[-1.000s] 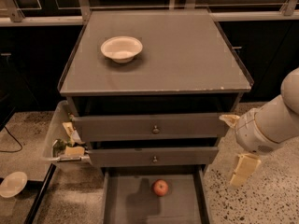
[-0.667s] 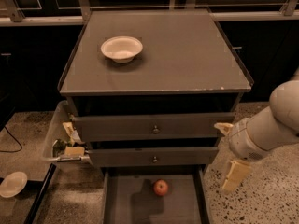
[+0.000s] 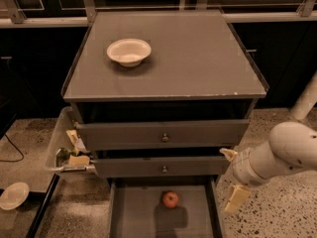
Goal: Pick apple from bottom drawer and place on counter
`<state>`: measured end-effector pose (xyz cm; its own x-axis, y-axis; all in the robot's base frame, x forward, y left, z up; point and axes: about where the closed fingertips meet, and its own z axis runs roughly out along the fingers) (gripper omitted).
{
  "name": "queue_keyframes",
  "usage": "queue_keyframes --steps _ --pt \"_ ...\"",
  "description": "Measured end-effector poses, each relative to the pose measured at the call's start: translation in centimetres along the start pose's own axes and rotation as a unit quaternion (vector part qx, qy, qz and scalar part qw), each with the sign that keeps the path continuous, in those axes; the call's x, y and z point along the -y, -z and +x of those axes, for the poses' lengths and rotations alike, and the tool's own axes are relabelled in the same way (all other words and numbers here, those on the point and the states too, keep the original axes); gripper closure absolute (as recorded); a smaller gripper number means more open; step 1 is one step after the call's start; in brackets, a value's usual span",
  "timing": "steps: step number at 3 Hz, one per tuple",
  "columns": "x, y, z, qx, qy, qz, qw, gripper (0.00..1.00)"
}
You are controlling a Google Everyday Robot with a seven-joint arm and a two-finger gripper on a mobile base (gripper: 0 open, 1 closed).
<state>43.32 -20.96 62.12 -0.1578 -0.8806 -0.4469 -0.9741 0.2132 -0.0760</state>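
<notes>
The small red apple (image 3: 170, 199) lies on the grey floor of the open bottom drawer (image 3: 133, 217), near its back. The grey counter (image 3: 188, 58) tops the cabinet above the two knobbed drawers. My gripper (image 3: 233, 177) hangs at the end of the white arm, just right of the bottom drawer's right wall and right of the apple, at about the height of the middle drawer. Its two pale fingers stand apart with nothing between them, one fingertip (image 3: 237, 198) low by the drawer wall.
A white bowl (image 3: 129, 51) sits on the counter's back left. A clear bin (image 3: 67, 150) with wrappers hangs at the cabinet's left side. A white plate (image 3: 14, 196) lies low at the left. Speckled floor (image 3: 277, 217) lies to the right.
My arm and gripper have moved left, closer to the cabinet's right side and the open bottom drawer. The apple and bowl have not moved.
</notes>
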Motion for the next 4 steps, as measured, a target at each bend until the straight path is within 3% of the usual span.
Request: queue_keyframes --steps 1,2,3,4 --pt "0.0 -4.2 1.7 0.027 0.008 -0.004 0.9996 0.0" --pt "-0.6 -11.7 4.6 0.067 0.002 -0.037 0.9971 0.0" --pt "-1.4 -13.5 5.3 0.073 -0.009 -0.052 0.9959 0.0" --pt "-1.4 -13.5 5.3 0.073 -0.009 -0.052 0.9959 0.0"
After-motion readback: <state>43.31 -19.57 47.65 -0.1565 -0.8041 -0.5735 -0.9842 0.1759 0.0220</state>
